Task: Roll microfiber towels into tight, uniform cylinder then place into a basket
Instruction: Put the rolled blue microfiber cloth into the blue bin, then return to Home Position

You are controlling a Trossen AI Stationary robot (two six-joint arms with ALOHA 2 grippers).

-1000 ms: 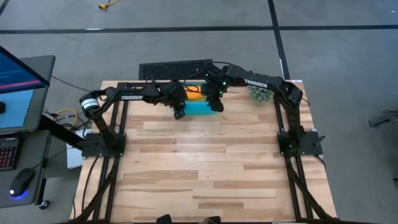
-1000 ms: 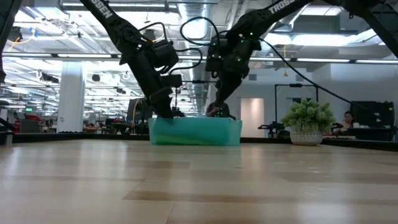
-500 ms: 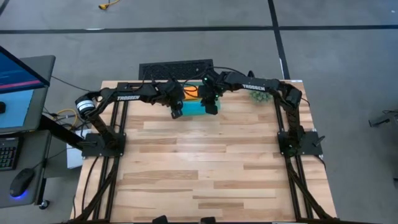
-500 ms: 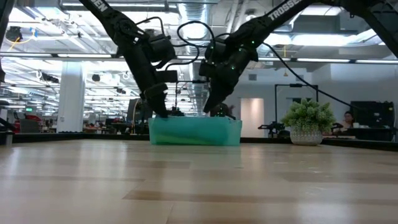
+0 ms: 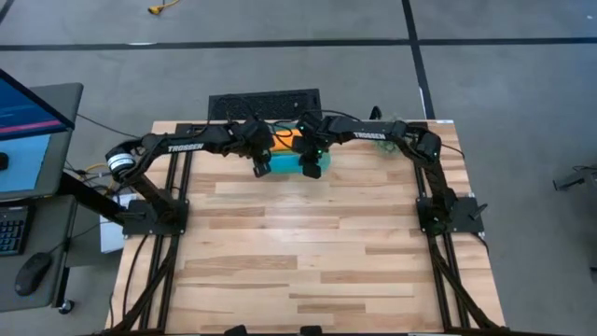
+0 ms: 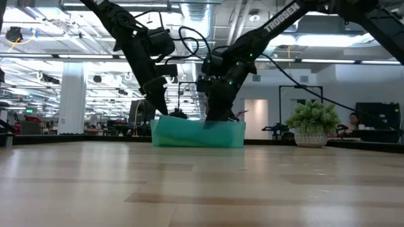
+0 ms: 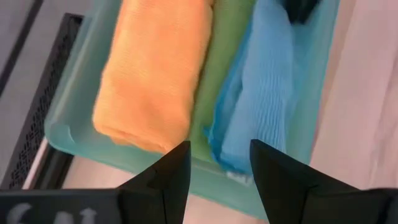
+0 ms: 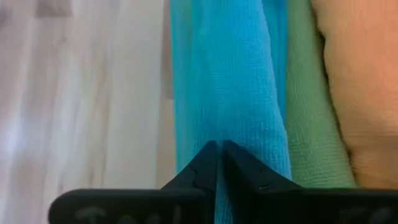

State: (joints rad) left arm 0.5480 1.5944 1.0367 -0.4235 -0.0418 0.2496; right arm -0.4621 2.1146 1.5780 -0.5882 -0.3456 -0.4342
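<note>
The blue towel (image 8: 230, 93) lies rolled in the basket (image 7: 74, 118) beside the green towel (image 8: 311, 124) and orange towel (image 7: 155, 68). The right claw (image 8: 217, 152) presses on it with fingers nearly together, seemingly gripping nothing; the left claw (image 7: 214, 165) hovers open, empty. Soft cloth probably springs loose, so pinch mid-roll.

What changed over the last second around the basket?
The right pincer closed and moved from the basket's right end toward its middle, now pressed on the blue towel. The left pincer shifted slightly toward the basket's left end, staying open above it. The basket, orange towel, green towel and plant stayed put.
</note>
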